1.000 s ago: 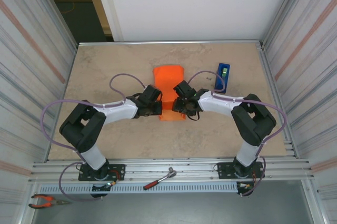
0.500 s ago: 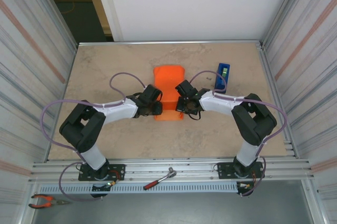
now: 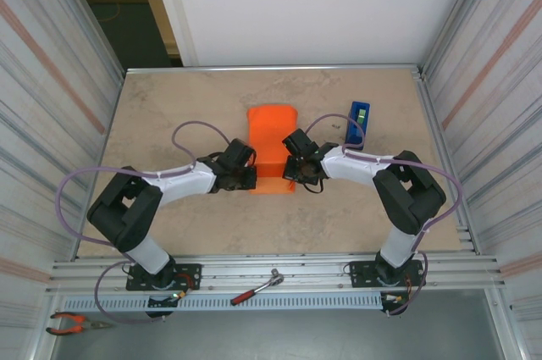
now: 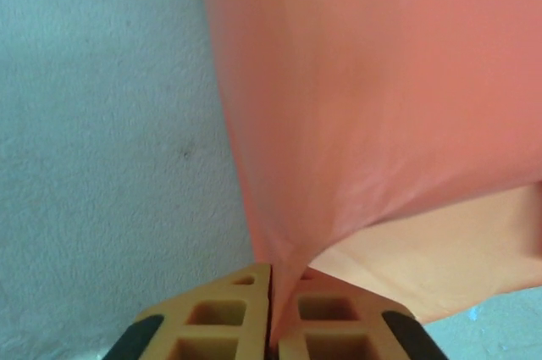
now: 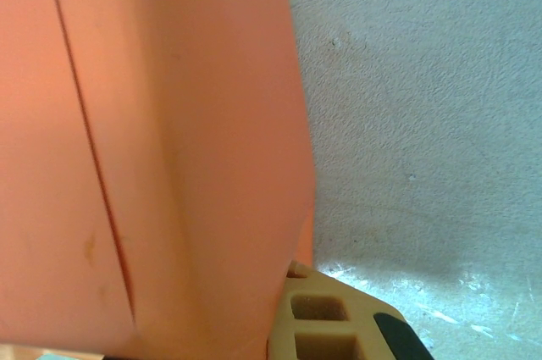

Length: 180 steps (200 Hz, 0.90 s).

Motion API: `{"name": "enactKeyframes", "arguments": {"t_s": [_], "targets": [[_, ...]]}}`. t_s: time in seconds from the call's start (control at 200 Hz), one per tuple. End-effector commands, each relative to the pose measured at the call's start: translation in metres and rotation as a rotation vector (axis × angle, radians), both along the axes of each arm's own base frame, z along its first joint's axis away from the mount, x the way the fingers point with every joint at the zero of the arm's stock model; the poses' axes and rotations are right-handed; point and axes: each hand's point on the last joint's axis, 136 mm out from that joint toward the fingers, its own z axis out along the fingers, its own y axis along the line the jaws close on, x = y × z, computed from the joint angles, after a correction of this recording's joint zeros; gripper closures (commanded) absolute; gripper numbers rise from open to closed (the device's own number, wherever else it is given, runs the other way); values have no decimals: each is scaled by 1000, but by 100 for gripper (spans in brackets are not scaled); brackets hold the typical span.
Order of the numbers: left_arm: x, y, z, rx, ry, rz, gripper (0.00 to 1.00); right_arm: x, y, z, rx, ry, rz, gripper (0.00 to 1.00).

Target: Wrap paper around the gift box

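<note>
Between two sets of robot fingers, at the middle of a pale surface [image 3: 169,123]: orange paper [image 3: 271,144], laid as a strip pointing away from the arms and humped as if draped over something. On its near left edge, left fingers [image 3: 247,177] pressed together, with the sheet rising straight out of the seam between them and off the surface; likely gripped this way to draw that flap up and over. At the opposite near edge, right fingers [image 3: 290,175] closed, apparently pinching the flap there, with paper running down beside one finger and covering the other; probably held to keep the sheet taut against the left pull. Under the hump, presumably, the box, hidden between the two sets of fingers: a fair reading of the raised shape and of a straight crease on the side facing the right fingers. Out beyond the right fingers, well apart from the paper: blue tape dispenser [image 3: 358,124], presumably parked within reach for sealing. Judged partway through: side flaps gathered, no tape seen on the paper.
</note>
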Motion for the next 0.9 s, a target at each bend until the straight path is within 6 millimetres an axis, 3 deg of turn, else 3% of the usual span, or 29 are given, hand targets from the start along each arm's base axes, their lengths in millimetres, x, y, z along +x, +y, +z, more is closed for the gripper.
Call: {"name": "enactKeyframes", "arguments": {"t_s": [0.0,0.06,0.14,0.185,0.256,0.361,0.426,0.506,0.526,0.571,0.656,0.717,0.777,0.802,0.842,0.897], "targets": [[-2,-3,3,-17,-6,3,81,-8,-5,-1,-11,15,6,100],[-2,-3,4,-12,-6,10,61,-8,-5,-1,-9,14,5,100],[-2,-2,3,-3,-2,11,56,-8,-5,-1,-10,14,4,100],[-3,-2,4,-5,1,7,64,-8,-5,-1,-9,14,3,100],[-4,-3,3,-8,5,-1,99,-9,-4,0,-7,12,6,100],[-4,-3,5,-12,3,1,100,-9,-4,0,-5,12,4,100],[-5,-4,5,-13,6,-2,70,-9,-3,0,-5,12,7,100],[-6,-6,4,-17,20,-8,52,-10,-4,0,-8,14,7,100],[-7,-7,3,-21,25,-12,55,-9,-3,0,-6,12,8,100],[-7,-10,4,-29,28,-24,100,-10,-2,0,-7,13,12,100],[-8,-10,3,-26,31,-21,100,-10,-3,0,-7,13,11,100],[-8,-9,4,-25,35,-14,64,-10,-2,1,-6,11,12,100],[-10,-11,3,-30,45,-19,52,-11,-2,1,-8,13,13,100],[-10,-12,4,-35,48,-25,59,-10,-2,2,-6,11,12,100],[-11,-14,3,-41,50,-38,99,-11,-2,2,-7,12,13,100],[-11,-13,3,-41,48,-38,100,-11,-3,2,-8,12,11,100]]}}
